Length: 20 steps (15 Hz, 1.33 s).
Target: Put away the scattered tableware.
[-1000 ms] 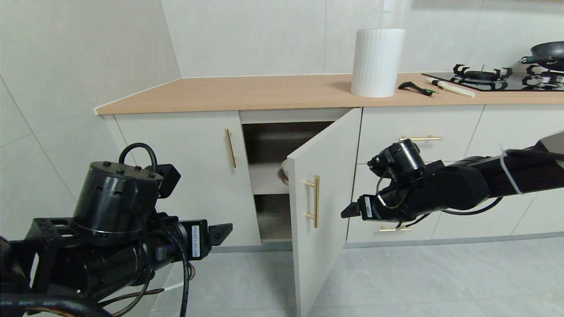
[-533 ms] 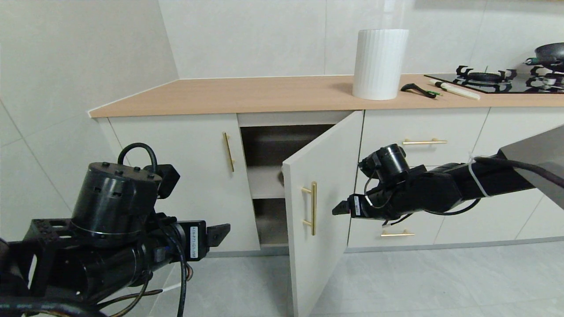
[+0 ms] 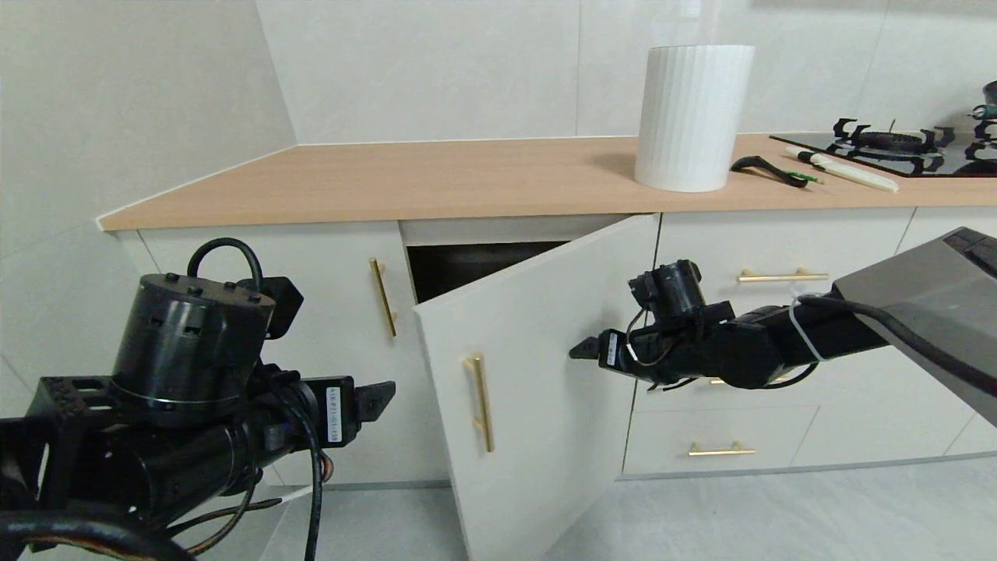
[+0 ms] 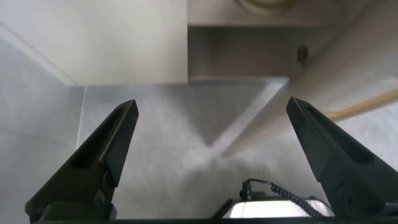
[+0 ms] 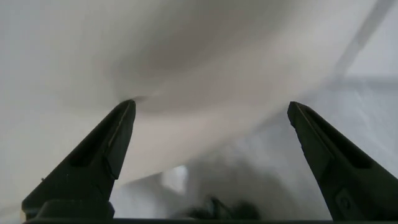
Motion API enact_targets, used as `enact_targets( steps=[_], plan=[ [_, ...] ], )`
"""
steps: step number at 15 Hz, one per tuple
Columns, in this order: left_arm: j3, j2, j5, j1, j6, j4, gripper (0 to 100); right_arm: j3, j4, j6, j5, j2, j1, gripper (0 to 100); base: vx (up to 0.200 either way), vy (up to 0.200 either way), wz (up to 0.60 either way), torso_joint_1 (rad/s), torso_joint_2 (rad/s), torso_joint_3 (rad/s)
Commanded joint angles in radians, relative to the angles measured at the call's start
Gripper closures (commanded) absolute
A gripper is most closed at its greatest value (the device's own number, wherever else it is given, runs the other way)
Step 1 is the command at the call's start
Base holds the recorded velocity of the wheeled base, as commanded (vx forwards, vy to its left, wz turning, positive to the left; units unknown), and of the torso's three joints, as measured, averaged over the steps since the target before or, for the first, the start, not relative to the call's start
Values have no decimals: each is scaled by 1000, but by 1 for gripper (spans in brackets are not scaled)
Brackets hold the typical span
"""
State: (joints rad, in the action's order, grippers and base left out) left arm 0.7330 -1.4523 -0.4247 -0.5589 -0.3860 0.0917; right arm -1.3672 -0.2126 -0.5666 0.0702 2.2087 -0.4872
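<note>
Head view: right gripper, spread and empty, is set tip-first at the outer face of the half-shut cabinet door, so a skid toward the handle or a slam is judged likely if pushed hard; left gripper is parked low near the door's free edge. Left wrist view: its fingers are spread, nothing held; a bowl is made out on the shelf inside, bare floor left below. Right wrist view: the cabinet door is faced close-up, little room ahead.
</note>
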Motion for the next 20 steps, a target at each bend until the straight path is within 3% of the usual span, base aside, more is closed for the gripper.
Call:
enact_targets(
  steps=[1,9,20],
  plan=[
    [0,4,0,1,-2,2,0,-1,-36,-22,-17,28,1,0,0,0,0,0,0,0],
    [-3,43,0,4,19,0,0,-199,-71,-142,-293,193,6,0,0,0,0,0,0,0],
    [-4,40,1,4,19,0,0,-335,-67,-251,-337,233,79,0,0,0,0,0,0,0]
  ],
)
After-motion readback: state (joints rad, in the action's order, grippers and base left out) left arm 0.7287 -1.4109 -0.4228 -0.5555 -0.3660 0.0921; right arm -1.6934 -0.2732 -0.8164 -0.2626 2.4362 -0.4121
